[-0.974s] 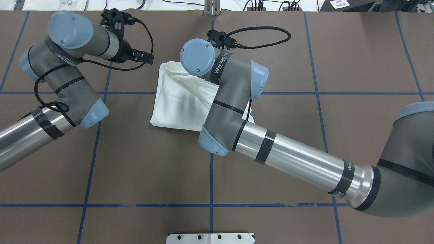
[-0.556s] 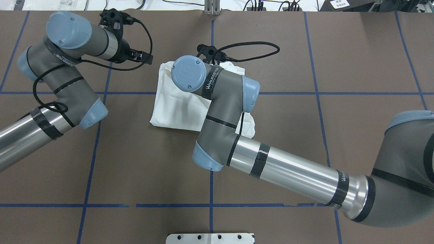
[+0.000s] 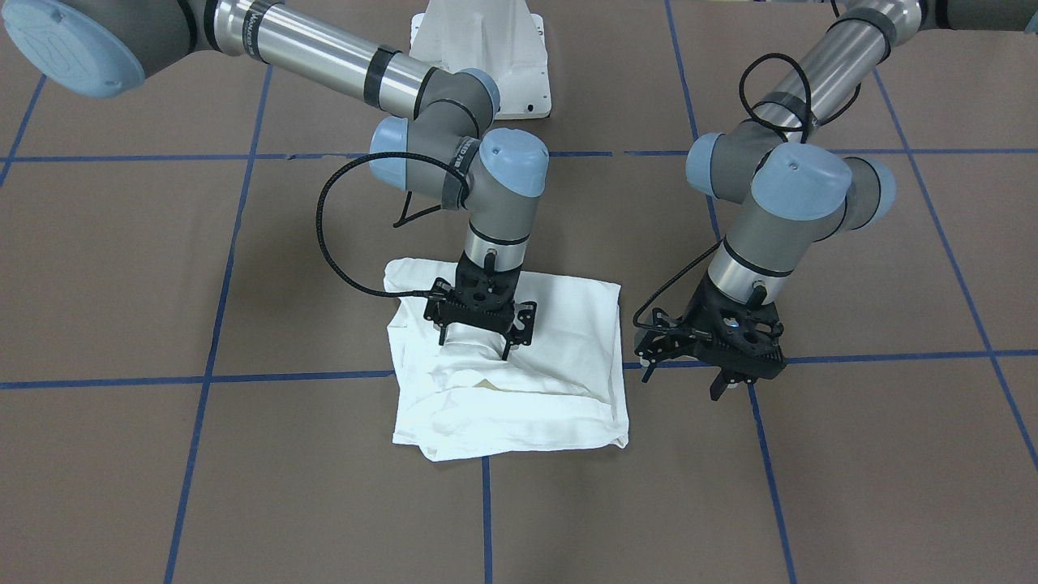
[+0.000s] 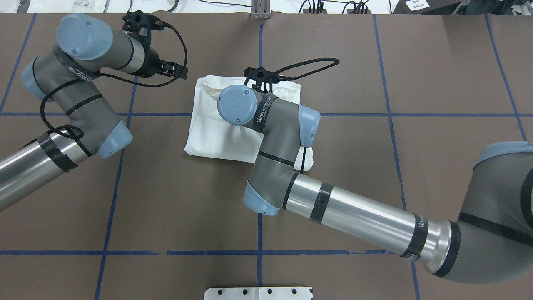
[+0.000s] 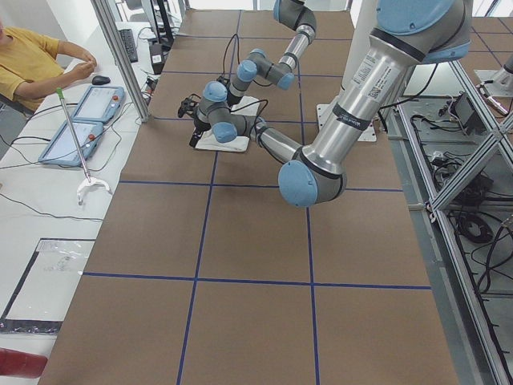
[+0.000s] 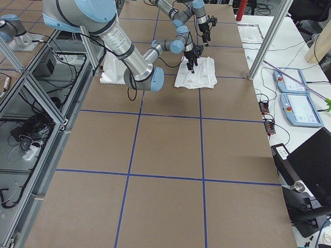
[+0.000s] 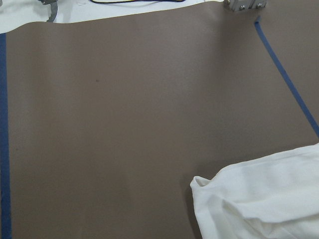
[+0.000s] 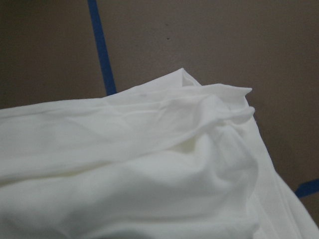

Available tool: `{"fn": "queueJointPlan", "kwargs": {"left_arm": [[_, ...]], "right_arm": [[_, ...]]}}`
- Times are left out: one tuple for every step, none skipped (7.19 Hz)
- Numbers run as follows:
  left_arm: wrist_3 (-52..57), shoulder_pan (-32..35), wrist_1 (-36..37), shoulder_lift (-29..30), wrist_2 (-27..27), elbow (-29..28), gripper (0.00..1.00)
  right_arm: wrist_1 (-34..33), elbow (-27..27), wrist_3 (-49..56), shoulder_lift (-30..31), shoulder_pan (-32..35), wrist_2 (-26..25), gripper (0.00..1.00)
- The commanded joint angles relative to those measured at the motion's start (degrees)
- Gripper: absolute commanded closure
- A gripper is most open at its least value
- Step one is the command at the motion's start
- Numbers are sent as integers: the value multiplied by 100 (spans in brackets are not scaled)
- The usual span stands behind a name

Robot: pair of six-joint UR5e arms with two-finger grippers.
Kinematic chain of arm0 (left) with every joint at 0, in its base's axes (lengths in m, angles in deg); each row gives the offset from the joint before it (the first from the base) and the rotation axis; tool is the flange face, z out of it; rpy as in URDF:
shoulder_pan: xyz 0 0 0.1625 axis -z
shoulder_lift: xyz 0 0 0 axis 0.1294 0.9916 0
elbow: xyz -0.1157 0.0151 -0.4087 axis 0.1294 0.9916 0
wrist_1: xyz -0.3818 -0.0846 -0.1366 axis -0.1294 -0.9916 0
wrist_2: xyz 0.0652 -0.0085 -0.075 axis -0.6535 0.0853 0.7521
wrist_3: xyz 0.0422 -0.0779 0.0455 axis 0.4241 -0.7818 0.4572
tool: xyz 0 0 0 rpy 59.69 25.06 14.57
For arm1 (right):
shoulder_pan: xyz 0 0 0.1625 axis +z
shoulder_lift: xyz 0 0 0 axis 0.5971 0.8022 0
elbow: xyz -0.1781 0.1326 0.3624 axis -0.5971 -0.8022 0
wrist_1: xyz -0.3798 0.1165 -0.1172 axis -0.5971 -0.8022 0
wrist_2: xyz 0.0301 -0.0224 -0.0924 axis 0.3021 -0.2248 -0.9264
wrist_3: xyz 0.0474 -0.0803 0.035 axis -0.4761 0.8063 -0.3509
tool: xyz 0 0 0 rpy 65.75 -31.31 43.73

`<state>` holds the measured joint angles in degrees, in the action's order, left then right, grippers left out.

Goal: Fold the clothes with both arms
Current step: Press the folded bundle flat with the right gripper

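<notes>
The clothes are a white shirt (image 3: 559, 389) folded into a rough square on the brown table, also seen in the overhead view (image 4: 212, 133) and both wrist views (image 7: 264, 204) (image 8: 149, 174). My right gripper (image 3: 474, 347) points down over the shirt's middle, at a raised wrinkle. Its fingers are open and nothing shows between them. In the overhead view the wrist hides that gripper. My left gripper (image 3: 679, 385) hangs open just off the shirt's edge over bare table (image 4: 181, 71) and holds nothing.
Blue tape lines (image 4: 260, 216) grid the table. The white pedestal base (image 3: 478, 49) stands behind the shirt. A metal plate (image 4: 258, 293) sits at the near edge. A person (image 5: 32, 60) and tablets (image 5: 80, 120) are at a side table.
The right arm brought its open gripper down toward the shirt, which still has a raised wrinkle. The right wrist drew back toward the robot. The left arm stayed put.
</notes>
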<state>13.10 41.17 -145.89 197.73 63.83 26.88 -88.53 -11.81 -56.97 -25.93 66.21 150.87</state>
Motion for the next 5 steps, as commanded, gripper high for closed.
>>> {"fn": "queueJointPlan", "kwargs": {"left_arm": [[-4,0,-3,0,0,3,0],[-21,9,-3,-9,0,12,0],[-21,9,-3,-18,0,55,0],[-21,9,6,-52,0,99,0],[-30,9,6,-122,0,230,0]], "right_arm": [[73,-508,615,12,471,-188,0],[430,-815,826,12,638,-293,0],[895,-1088,889,-5,745,-311,0],[987,-1091,942,-162,807,-250,0],[987,-1056,934,-294,877,90,0]]}}
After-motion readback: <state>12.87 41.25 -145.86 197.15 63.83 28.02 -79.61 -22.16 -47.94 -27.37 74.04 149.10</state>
